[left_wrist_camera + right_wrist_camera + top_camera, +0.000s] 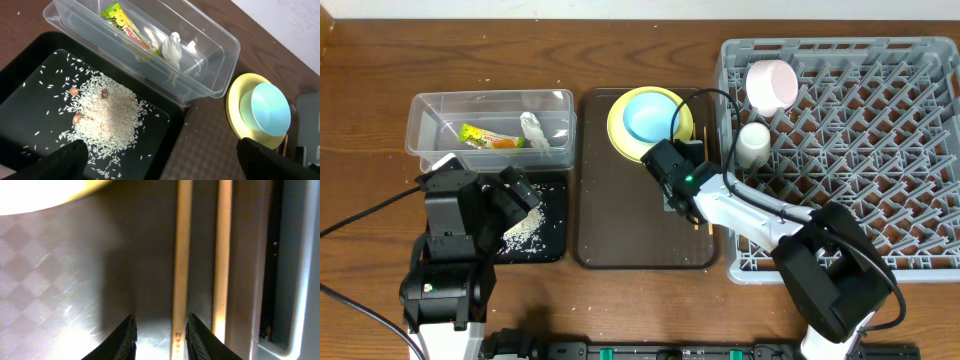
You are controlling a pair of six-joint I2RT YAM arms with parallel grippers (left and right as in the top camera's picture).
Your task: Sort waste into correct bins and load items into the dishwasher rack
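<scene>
Clear tub: left of the brown serving tray, level with its far end.
Snack wrapper: inside the tub, lying flat.
Tissue: inside the tub, on the side nearer the brown tray.
Black tray: just left of the brown tray's near half, touching the tub's near wall.
Rice: heaped in the black tray, with loose grains scattered round it and a few brown bits among them.
Left gripper: above the black tray, left of the brown tray, jaws spread wide, holding nothing.
Yellow plate: on the brown tray's far end.
Light blue bowl: sitting on the plate.
Right gripper: low over the brown tray's right side. Its fingers straddle one chopstick, but they are not pinching it.
Chopsticks: side by side on the brown tray, along its right rim.
Dishwasher rack: right of the brown tray.
White cup: in the rack, by the edge nearest the brown tray.
Pink bowl: in the rack, tipped on its side, beyond the cup.
</scene>
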